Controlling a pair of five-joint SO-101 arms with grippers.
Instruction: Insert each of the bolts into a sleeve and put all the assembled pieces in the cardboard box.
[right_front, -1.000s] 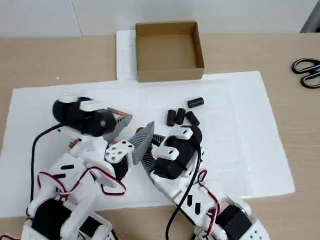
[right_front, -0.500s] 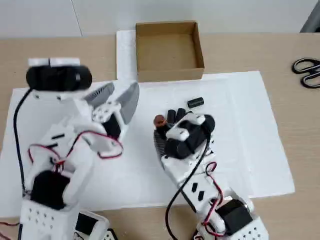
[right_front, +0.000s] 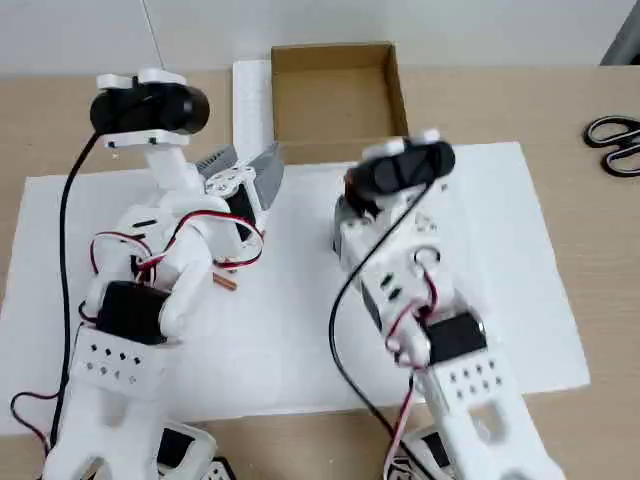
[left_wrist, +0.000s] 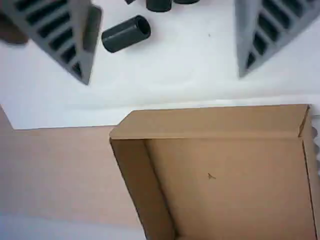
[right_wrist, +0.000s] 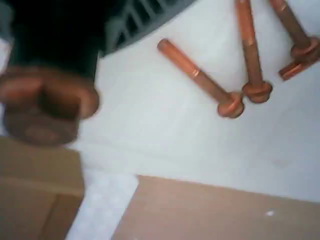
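Observation:
My left gripper hangs open just in front of the cardboard box, near its front left corner. In the left wrist view its grey fingers stand wide apart with nothing between them, over a black sleeve lying on the white paper beside the cardboard box. My right gripper sits under its arm, close to the box's front wall, and is shut on a copper bolt whose head shows large and near, with a dark sleeve around its shank. Four loose bolts lie on the paper.
White paper covers the middle of the wooden table. One bolt lies on it beside the left arm. Scissors rest at the far right edge. More sleeves lie in front of the single one.
Both arms have lifted and swung toward the box. The left gripper has gone from the right one to the box's front corner. The right gripper carried the bolt along.

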